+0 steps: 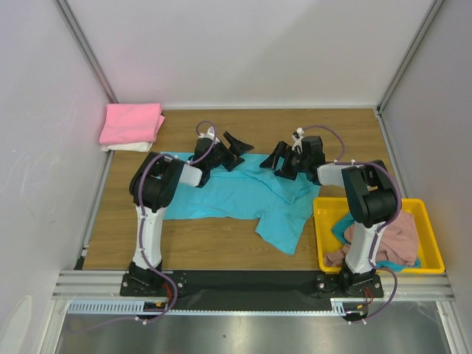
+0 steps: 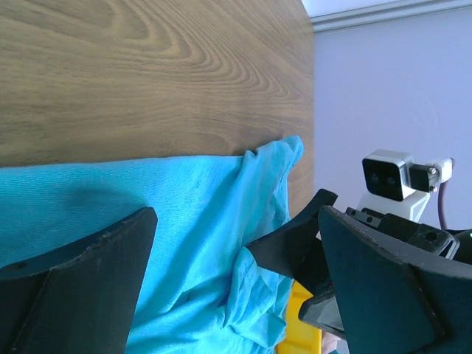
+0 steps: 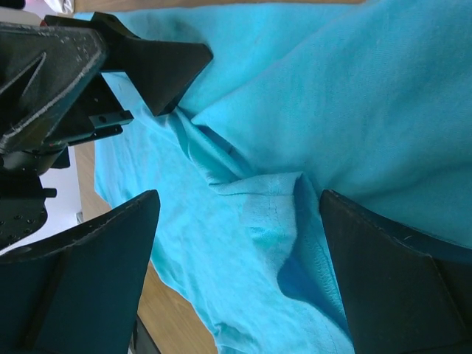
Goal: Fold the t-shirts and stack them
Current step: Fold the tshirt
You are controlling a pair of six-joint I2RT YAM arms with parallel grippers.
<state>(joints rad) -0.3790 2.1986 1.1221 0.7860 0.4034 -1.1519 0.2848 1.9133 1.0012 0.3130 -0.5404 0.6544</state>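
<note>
T-shirts first, from above: the turquoise shirt (image 1: 236, 195) lies spread but rumpled in the middle between your arms. A pink shirt (image 1: 133, 122) sits folded on a cream shirt (image 1: 127, 146) at the far left corner (more wait in the yellow tray (image 1: 369, 200)). Your left gripper (image 1: 236, 150) and right gripper (image 1: 277, 164) hover over the turquoise shirt's far edge, both gaping, holding nothing.

Left wrist view: come down on the hem (image 2: 147, 173) beside the bare table (image 2: 147, 66) and pinch it evenly.

Right wrist view: flatten the bunched crease (image 3: 273, 193) before folding.

No label or writing is readable anywhere.

Overhead view, close wrist views, turquoise shirt (image 1: 236, 195) shared
</note>
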